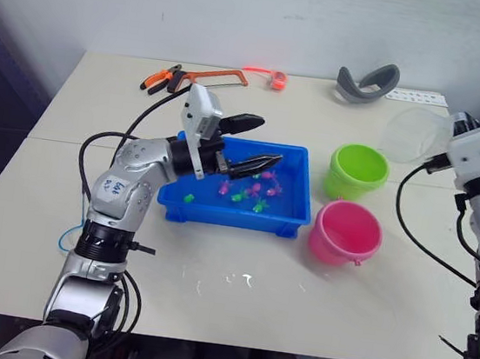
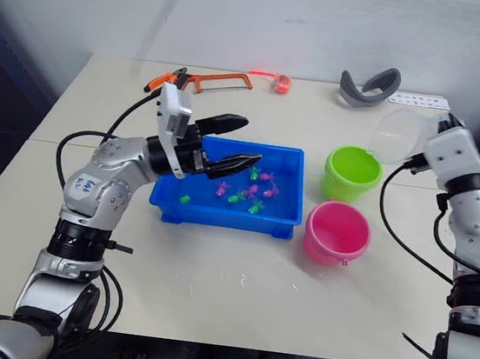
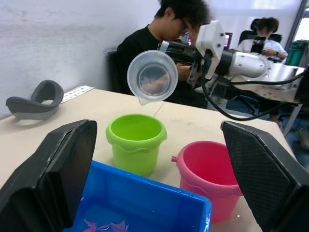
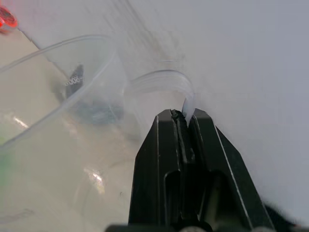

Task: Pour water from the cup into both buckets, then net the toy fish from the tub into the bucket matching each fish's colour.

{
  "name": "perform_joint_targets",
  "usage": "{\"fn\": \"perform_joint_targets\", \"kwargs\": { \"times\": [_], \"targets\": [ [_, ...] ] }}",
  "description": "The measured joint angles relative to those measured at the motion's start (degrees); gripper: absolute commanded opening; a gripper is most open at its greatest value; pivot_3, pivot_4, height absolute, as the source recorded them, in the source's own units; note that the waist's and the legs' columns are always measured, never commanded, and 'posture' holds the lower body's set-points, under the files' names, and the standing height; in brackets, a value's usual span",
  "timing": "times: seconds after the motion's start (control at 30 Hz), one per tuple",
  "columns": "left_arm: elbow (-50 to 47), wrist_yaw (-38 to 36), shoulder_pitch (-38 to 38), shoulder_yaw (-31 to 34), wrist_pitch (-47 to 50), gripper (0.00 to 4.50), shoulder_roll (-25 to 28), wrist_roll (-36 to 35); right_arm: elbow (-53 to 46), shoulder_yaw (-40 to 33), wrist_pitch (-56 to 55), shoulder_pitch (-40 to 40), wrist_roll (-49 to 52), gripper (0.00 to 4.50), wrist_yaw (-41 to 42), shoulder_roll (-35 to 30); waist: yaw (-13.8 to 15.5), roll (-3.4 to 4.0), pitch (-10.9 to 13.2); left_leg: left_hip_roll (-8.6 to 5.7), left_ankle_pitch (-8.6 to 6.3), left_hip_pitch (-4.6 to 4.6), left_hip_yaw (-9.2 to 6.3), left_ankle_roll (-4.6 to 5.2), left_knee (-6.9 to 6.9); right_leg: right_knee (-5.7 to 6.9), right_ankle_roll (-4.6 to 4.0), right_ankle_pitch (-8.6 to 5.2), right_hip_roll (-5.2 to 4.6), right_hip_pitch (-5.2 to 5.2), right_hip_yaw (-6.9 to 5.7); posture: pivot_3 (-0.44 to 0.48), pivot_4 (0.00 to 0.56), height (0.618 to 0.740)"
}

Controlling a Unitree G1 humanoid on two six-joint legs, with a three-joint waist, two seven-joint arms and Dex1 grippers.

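The table [image 1: 207,307] has its near half bare, with open surface in front of the tub and buckets. A hacksaw [image 1: 202,77] and a grey curved object [image 1: 368,81] lie along the far edge.

The blue tub [image 1: 293,211] sits mid-table, holding the pink and green toy fish [image 1: 254,192] in a loose cluster toward its middle. Just beside its right end stand the buckets: the green bucket [image 1: 358,170] farther back, the pink bucket [image 1: 345,233] nearer, the two almost touching.

The left gripper [image 1: 262,143] hangs over the tub's far-left part, fingers spread wide, holding nothing.

The clear cup [image 3: 152,77] is held above the table beyond the green bucket, tipped on its side with its mouth toward the tub. The right gripper [image 4: 186,116] is clamped on the cup's handle tab.

A person [image 3: 164,43] sits behind the table's right end.
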Motion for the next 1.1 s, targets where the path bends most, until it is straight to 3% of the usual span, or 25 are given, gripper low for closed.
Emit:
{"fn": "perform_joint_targets", "kwargs": {
  "times": [0.13, 0.33, 0.53, 0.93, 1.07, 1.1],
  "targets": [
    [-4.2, -10.0, 5.0, 0.8, -0.7, 4.5, 5.3, -4.3, -11.9, -10.5, 15.5, 7.4, 17.4, 0.04, 7.2, 1.3, 0.0, 0.03, 0.0, 0.04, 0.0, -0.01, -0.06, 0.0, -0.06, -0.03, 0.0, 0.0, 0.0, -0.01, -0.05, 0.0, 0.15, 0.74],
    [-9.2, -19.0, 11.9, -0.1, -2.6, 4.5, 11.1, -5.7, -24.8, -22.9, 34.9, 21.9, 30.2, 0.04, 5.1, 3.4, 0.8, 0.04, 0.0, 0.0, 0.0, 0.03, -0.04, 0.04, 0.0, 0.02, -0.01, 0.0, -0.08, 0.05, 0.02, 0.0, 0.15, 0.74],
    [-10.7, -23.4, 16.5, -3.1, -6.2, 4.5, 12.9, -4.2, -25.8, -24.6, 34.0, 28.9, 28.6, 0.04, 4.0, 8.4, 0.6, 0.07, 0.0, -0.04, 0.0, 0.17, 0.1, 0.05, 0.0, 0.02, -0.03, 0.02, -0.09, 0.02, 0.22, 0.0, 0.15, 0.74],
    [-11.1, -20.6, 16.6, -3.0, -6.1, 4.5, 12.2, -4.3, -13.5, -24.9, 20.7, 28.5, 23.3, 0.04, -0.1, 16.3, -0.1, 0.13, 0.0, -0.03, 0.01, 0.19, 0.1, 0.04, -0.02, 0.21, -0.04, 0.02, -0.09, 0.0, 0.23, 0.0, 0.15, 0.74],
    [-11.1, -20.2, 16.6, -2.5, -5.8, 4.5, 12.9, -4.5, -11.6, -25.9, 18.4, 28.5, 23.9, 1.41, 0.4, 16.4, -0.1, 0.13, 0.0, -0.03, 0.01, 0.18, 0.08, 0.04, -0.02, 0.2, -0.03, 0.02, -0.08, 0.0, 0.22, 0.0, 0.15, 0.74],
    [-11.2, -20.1, 16.9, -2.3, -5.6, 4.5, 13.0, -4.6, -11.2, -26.4, 18.3, 28.8, 24.0, 1.98, 0.6, 16.4, -0.1, 0.14, 0.0, -0.03, 0.01, 0.18, 0.08, 0.04, -0.03, 0.19, -0.03, 0.02, -0.09, 0.0, 0.22, 0.0, 0.15, 0.74]
  ]
}}
